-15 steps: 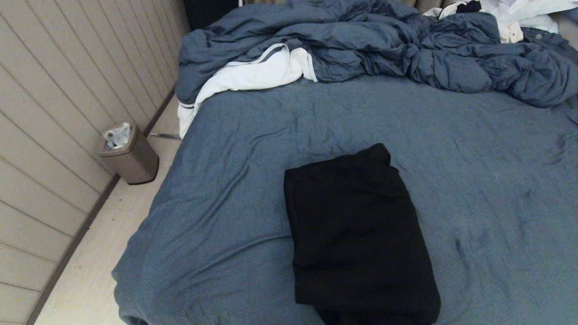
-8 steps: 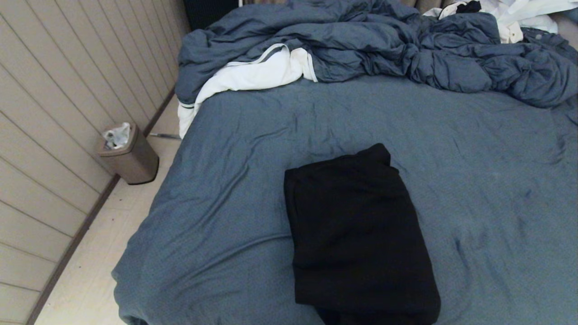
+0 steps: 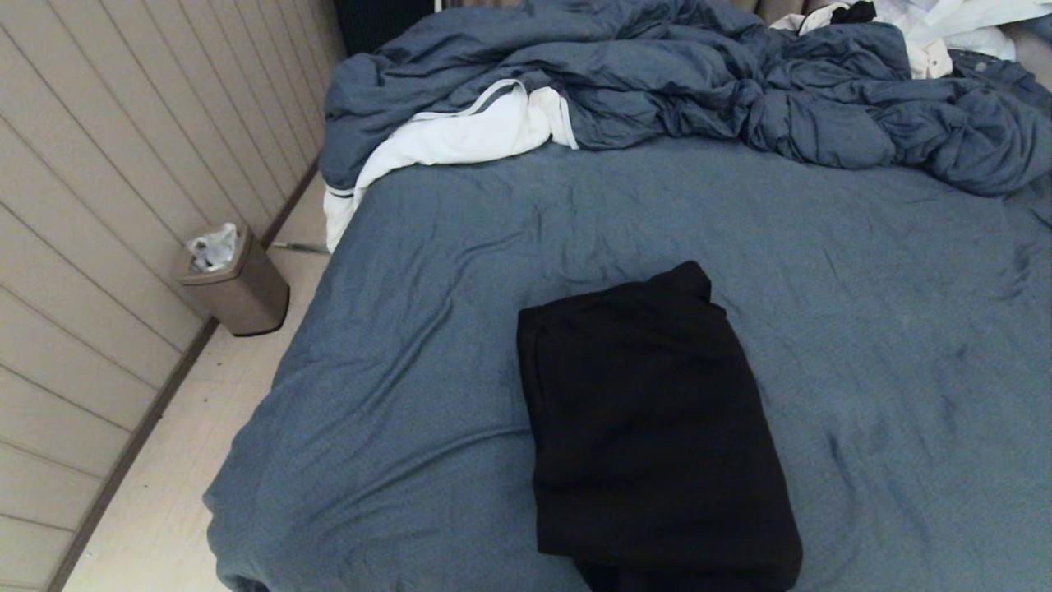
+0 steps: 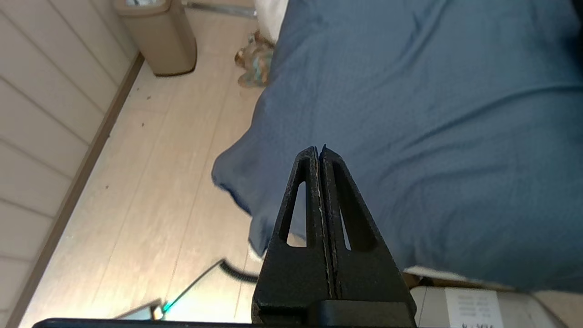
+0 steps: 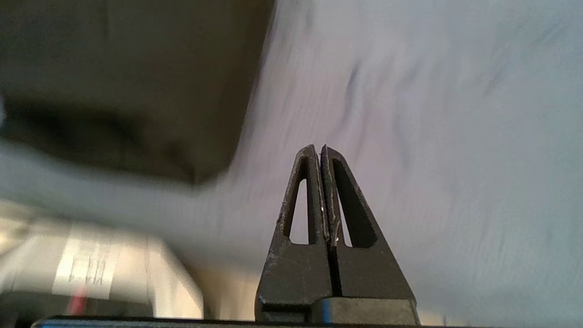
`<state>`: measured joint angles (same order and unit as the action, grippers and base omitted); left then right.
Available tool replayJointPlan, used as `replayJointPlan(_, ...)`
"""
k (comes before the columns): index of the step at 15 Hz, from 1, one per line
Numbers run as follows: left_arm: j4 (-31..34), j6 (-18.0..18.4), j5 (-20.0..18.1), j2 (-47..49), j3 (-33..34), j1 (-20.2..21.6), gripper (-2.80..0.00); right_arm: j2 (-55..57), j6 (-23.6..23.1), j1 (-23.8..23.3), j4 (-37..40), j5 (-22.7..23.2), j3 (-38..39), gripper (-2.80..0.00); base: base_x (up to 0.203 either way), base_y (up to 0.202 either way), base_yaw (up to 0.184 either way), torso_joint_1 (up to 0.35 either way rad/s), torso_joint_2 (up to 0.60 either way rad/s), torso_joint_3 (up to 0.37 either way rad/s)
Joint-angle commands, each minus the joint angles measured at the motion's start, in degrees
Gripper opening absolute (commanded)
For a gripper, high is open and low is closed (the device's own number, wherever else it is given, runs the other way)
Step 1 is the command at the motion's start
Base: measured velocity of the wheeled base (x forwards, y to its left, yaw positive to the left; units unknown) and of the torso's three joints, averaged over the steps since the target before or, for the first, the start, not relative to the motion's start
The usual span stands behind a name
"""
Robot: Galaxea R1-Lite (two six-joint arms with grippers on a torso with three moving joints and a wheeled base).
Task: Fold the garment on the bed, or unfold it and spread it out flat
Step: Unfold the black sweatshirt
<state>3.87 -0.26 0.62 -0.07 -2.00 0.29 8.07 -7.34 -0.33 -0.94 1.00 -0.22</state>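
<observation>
Both arms sit withdrawn off the bed's (image 3: 625, 214) near edge: the left gripper (image 4: 319, 150), fingers pressed together and empty, hangs above its near-left corner; the right gripper (image 5: 319, 148), likewise pinched closed on nothing, hangs over bare sheet. The garment (image 3: 649, 427) lies folded at six o'clock on the bed, open sheet stretching toward twelve, where the duvet (image 3: 674, 74) is heaped.

The garment (image 3: 653, 427) was plain black against the bed (image 3: 888, 271) in its blue-grey sheet. At twelve o'clock a rumpled duvet (image 3: 699, 82) matched that blue-grey, and a white cloth (image 3: 460, 136) with grey trim lay at eleven. At nine o'clock stood a tan bin (image 3: 234, 279) beside beige panelled wall (image 3: 99, 164).
</observation>
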Motion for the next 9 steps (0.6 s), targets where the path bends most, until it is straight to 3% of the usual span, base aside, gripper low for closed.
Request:
replayJointPlan(1, -0.97, -0.27, 0.09, 0.16, 0.33, 0.06, -2.80, -7.37, 0.92, 0.14, 1.24, -0.21, 0.02, -2.80, 0.000, 0.000, 0.000, 0.000, 0.00, 0.000)
replayJointPlan(3, -1.50, 0.49, -0.02, 0.18, 0.77, 0.06, -2.80, -7.82, 5.17, 0.49, 1.03, -1.32, 0.21, -2.80, 0.000, 0.000, 0.000, 0.000, 0.00, 0.000)
replayJointPlan(5, -3.51, 6.97, -1.22, 0.24, 1.81, 0.01, -2.80, -7.81, 5.67, 0.50, 0.94, -1.97, 0.22, -2.80, 0.000, 0.000, 0.000, 0.000, 0.00, 0.000)
replayJointPlan(6, -3.71, 7.70, -1.92, 0.25, 2.00, -0.03, -2.80, -7.81, 5.67, 0.50, 1.02, -1.97, 0.22, -2.80, 0.000, 0.000, 0.000, 0.000, 0.00, 0.000)
replayJointPlan(9, -3.90, 4.84, -1.49, 0.16, 2.00, -0.12, -2.80, -7.77, 5.82, 0.50, 1.02, -2.06, 0.22, -2.80, 0.000, 0.000, 0.000, 0.000, 0.00, 0.000)
